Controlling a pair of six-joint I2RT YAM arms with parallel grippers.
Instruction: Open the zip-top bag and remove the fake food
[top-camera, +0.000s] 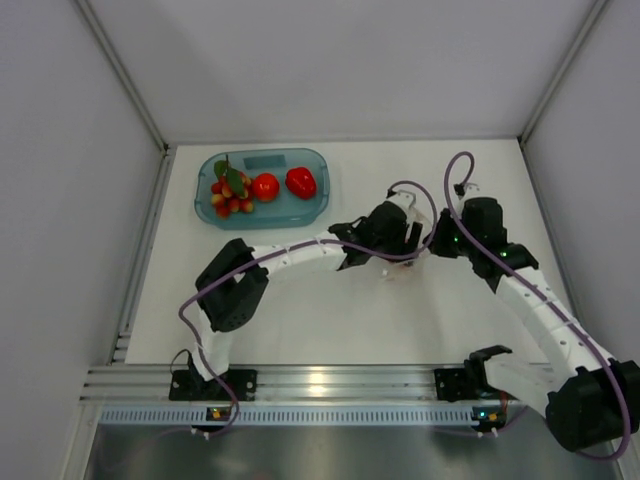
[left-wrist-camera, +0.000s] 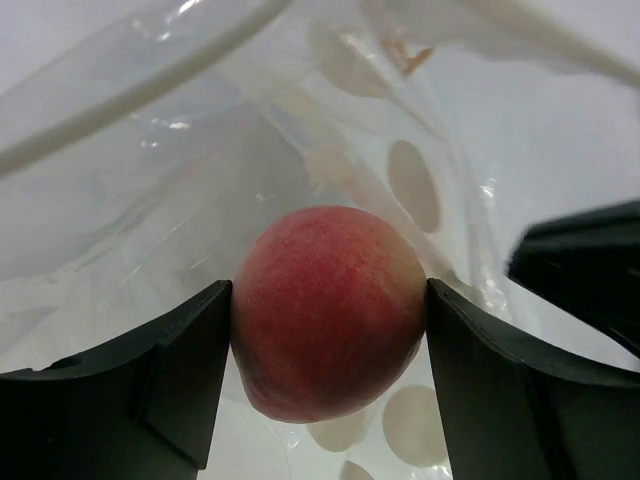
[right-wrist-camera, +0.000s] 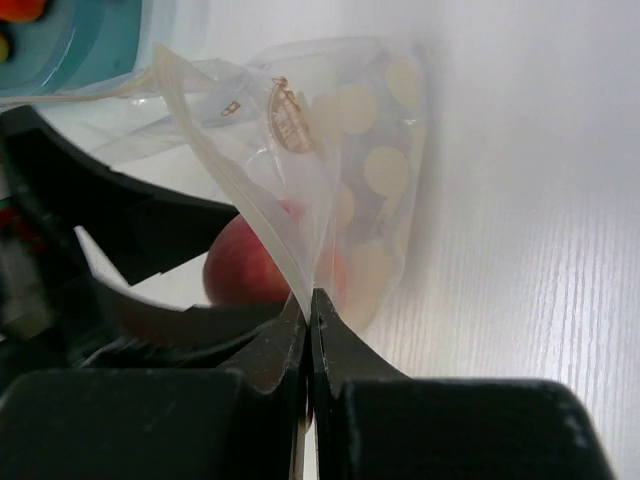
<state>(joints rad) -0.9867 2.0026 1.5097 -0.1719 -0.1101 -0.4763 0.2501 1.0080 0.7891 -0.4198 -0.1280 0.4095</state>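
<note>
One rosy peach (left-wrist-camera: 322, 335) clamped by left gripper (left-wrist-camera: 328, 300), dotted bag (right-wrist-camera: 365, 140) pinched by right gripper (right-wrist-camera: 310, 305)

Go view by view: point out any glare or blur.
Top external: even light, with a bright glint on the metal rail. Left wrist: the peach is sharp, and highlights streak the zip-top bag. Right wrist: the teal tray corner is out of focus.
</note>
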